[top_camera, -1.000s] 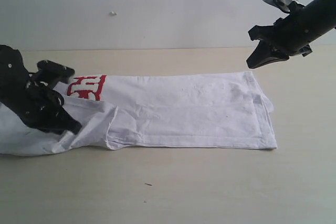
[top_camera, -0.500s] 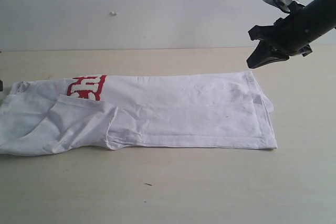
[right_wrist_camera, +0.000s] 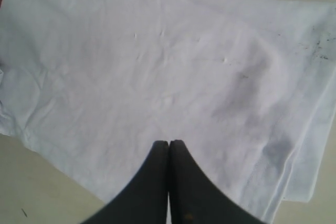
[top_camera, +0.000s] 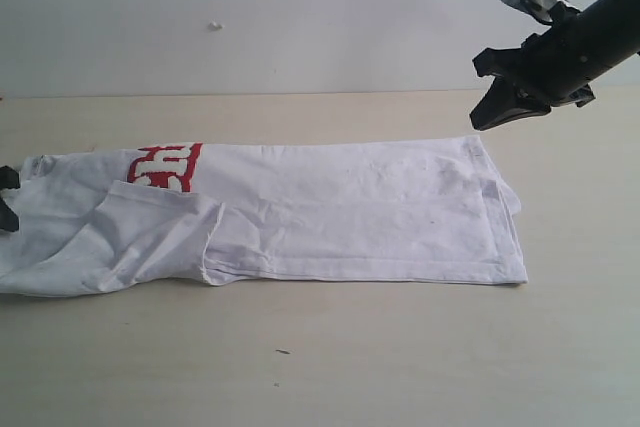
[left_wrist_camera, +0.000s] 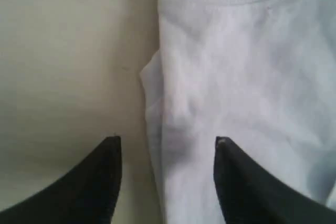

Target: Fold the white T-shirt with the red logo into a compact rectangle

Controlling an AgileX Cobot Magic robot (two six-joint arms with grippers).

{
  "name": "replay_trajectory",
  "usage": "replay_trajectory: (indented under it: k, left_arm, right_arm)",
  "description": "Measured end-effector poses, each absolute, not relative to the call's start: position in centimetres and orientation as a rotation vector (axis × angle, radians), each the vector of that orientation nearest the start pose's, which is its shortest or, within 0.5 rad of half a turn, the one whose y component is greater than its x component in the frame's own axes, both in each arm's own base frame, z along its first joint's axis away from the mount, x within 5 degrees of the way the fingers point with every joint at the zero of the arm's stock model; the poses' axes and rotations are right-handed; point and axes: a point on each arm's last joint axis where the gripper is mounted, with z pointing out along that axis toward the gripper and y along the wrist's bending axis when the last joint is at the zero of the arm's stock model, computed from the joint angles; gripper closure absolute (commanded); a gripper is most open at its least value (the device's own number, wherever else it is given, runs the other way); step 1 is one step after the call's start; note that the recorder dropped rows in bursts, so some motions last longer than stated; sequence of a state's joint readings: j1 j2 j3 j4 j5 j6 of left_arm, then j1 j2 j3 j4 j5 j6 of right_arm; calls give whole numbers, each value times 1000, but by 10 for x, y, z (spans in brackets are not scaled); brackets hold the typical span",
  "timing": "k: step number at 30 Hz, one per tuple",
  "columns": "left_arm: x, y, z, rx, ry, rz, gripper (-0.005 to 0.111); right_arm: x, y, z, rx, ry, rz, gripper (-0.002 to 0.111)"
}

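Note:
The white T-shirt [top_camera: 340, 207] lies flat on the table as a long folded band, its rumpled sleeve end at the left. Part of the red logo [top_camera: 165, 167] shows near the left end. My left gripper [top_camera: 6, 197] is only just visible at the left edge of the exterior view. In its wrist view, my left gripper [left_wrist_camera: 168, 145] is open, straddling the shirt's edge [left_wrist_camera: 152, 129]. My right gripper [top_camera: 492, 112] hangs in the air above the shirt's far right corner. In its own view, my right gripper [right_wrist_camera: 169, 144] is shut and empty over the white T-shirt [right_wrist_camera: 157, 72].
The shirt rests on a pale wooden table [top_camera: 350, 357] in front of a white wall [top_camera: 300, 17]. A small dark speck [top_camera: 283, 352] lies on the table in front of the shirt.
My left arm pulled back off the shirt's left end and out of the exterior view, then returned to the left edge. The right arm and the shirt stayed still.

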State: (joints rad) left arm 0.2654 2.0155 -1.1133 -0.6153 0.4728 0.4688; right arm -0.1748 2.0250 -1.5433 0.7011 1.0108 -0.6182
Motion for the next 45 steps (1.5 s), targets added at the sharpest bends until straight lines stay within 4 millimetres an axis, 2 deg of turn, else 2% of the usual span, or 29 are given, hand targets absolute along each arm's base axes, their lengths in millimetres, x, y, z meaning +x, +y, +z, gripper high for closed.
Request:
replay_trajectory:
  k: [10, 18, 19, 21, 22, 23, 24, 28, 31, 33, 35, 38, 39, 43, 45]
  left_arm:
    - [380, 75, 100, -438, 2702, -399, 54]
    - [380, 63, 99, -409, 2709, -595, 56]
    - [379, 61, 99, -403, 2711, -609, 59]
    - [380, 54, 99, -364, 2721, -630, 74]
    - [380, 51, 98, -348, 2727, -639, 83]
    - [380, 46, 97, -333, 2736, -651, 100]
    - [380, 41, 97, -313, 2743, -655, 107]
    - [378, 39, 97, -301, 2752, -651, 106]
    - [373, 42, 104, -239, 2775, -577, 107]
    - [372, 46, 115, -201, 2774, -502, 107]
    - [368, 50, 139, -155, 2753, -399, 107]
    - [363, 54, 164, -133, 2733, -296, 107]
    - [359, 55, 179, -133, 2718, -262, 107]
    - [358, 50, 216, -144, 2680, -296, 107]
    - [362, 37, 238, -131, 2670, -347, 107]
  right_arm:
    - [423, -24, 211, -145, 2663, 705, 108]
    - [423, -24, 211, -144, 2662, 704, 108]
    - [423, -24, 211, -144, 2662, 703, 108]
    - [423, -24, 211, -143, 2661, 701, 108]
    - [423, -24, 211, -143, 2661, 701, 108]
    - [423, -24, 211, -141, 2659, 704, 108]
    - [424, -24, 211, -137, 2656, 706, 108]
    - [424, -24, 211, -137, 2656, 706, 108]
    - [424, -23, 212, -118, 2641, 733, 108]
    - [425, -19, 215, -110, 2612, 797, 108]
    - [425, -15, 218, -118, 2581, 865, 108]
    - [425, -14, 219, -119, 2575, 882, 108]
    - [425, -14, 219, -120, 2576, 887, 108]
    - [424, -14, 219, -123, 2579, 894, 108]
    - [424, -14, 219, -111, 2584, 902, 108]
